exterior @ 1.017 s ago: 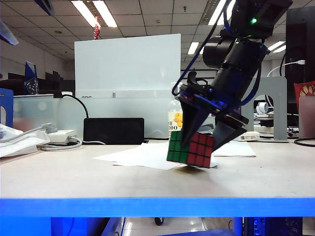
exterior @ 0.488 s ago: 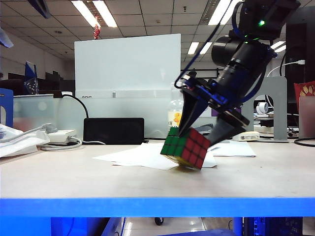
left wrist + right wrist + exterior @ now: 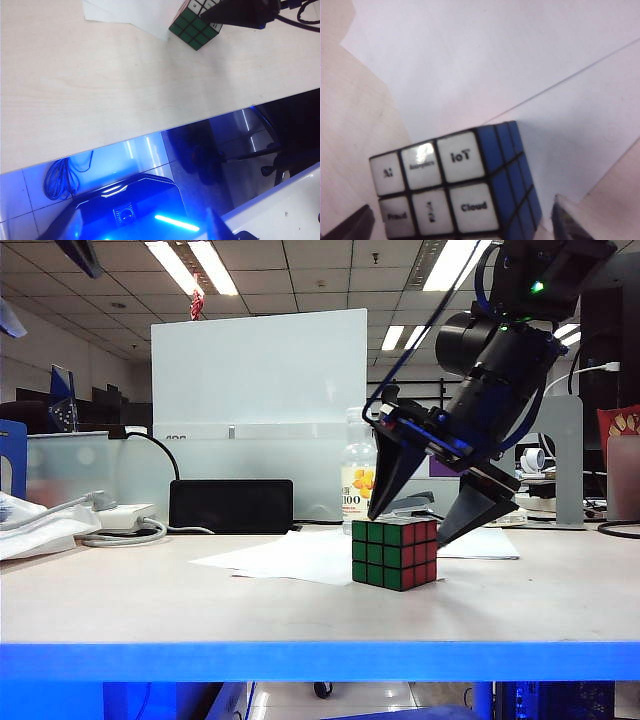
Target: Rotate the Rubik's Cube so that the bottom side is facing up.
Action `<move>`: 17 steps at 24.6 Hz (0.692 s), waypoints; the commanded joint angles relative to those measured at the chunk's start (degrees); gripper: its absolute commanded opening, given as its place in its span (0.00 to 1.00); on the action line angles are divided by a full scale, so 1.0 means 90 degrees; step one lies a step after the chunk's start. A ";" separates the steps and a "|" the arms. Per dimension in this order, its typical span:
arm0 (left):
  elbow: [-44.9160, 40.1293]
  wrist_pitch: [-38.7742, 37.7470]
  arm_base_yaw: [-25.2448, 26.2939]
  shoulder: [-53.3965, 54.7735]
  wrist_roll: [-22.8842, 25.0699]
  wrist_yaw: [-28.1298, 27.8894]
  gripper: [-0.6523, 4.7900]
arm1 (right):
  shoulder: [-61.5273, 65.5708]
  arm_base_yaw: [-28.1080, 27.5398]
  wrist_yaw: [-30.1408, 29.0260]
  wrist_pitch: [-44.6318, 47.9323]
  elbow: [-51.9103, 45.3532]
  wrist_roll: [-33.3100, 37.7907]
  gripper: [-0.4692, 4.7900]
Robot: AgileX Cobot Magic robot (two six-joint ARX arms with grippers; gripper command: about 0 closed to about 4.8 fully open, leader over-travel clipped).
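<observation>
The Rubik's Cube [image 3: 394,554] rests flat on the table, near the edge of a white sheet. Its green side [image 3: 368,552] faces sideways toward the left front, and the red face is to the right. The right wrist view shows the cube [image 3: 455,192] with a white, word-printed face up and a blue side. My right gripper [image 3: 406,528] is open just above it, one finger on each side and clear of the cube. At the top left corner my left gripper [image 3: 45,285] hangs high with its fingers apart and empty. The left wrist view sees the cube [image 3: 192,27] far off.
White paper sheets [image 3: 285,555] lie under and behind the cube. A black box [image 3: 231,505], a bottle [image 3: 356,485] and a whiteboard stand behind. Cables and an adapter [image 3: 120,525] lie at the left. The table's blue front edge [image 3: 320,660] is near.
The cube was tilted between the right gripper's fingers. It now sits flat on the table, and the fingers have spread wider and come off it.
</observation>
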 commanded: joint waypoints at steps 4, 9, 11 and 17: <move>0.0015 0.0017 0.0002 -0.0010 0.0024 -0.0097 0.72 | -0.0063 0.0109 0.0090 0.0027 0.0024 -0.0236 1.00; 0.0015 0.0022 0.0002 -0.0010 0.0024 -0.0141 0.72 | -0.0061 0.0323 0.0364 -0.0022 0.0024 -0.0447 1.00; 0.0015 0.0022 0.0002 -0.0010 0.0024 -0.0141 0.72 | -0.0061 0.0393 0.0607 0.0017 0.0024 -0.0556 1.00; 0.0015 0.0012 0.0002 -0.0010 0.0024 -0.0138 0.72 | -0.0058 0.0425 0.0899 0.0117 0.0024 -0.0578 1.00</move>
